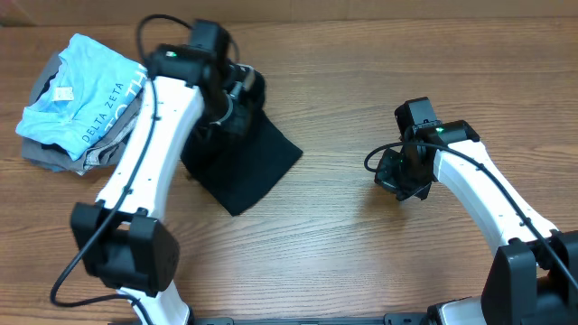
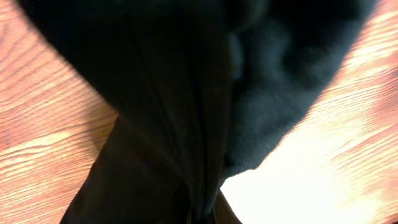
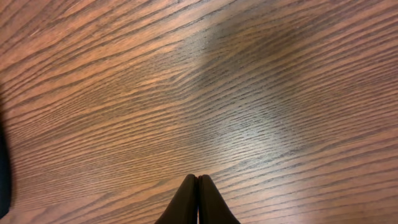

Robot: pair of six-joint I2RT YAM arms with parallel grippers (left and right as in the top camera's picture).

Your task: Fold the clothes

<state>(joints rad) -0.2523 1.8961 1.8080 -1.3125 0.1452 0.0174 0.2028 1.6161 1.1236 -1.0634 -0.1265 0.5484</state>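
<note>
A black garment [image 1: 242, 164] lies folded on the wooden table left of centre, its upper part lifted under my left gripper [image 1: 237, 95]. In the left wrist view the black cloth [image 2: 186, 112] fills the frame and runs down between the fingers, so the left gripper is shut on it. A pile of folded clothes, light blue with white lettering on top [image 1: 86, 104] and grey beneath, sits at the far left. My right gripper [image 1: 397, 176] hovers over bare table at the right; its fingers [image 3: 198, 183] are pressed together and empty.
The wooden table [image 1: 361, 262] stretches between the two arms. A dark edge of the black cloth shows at the left border of the right wrist view [image 3: 3, 174]. Cables loop from both arms.
</note>
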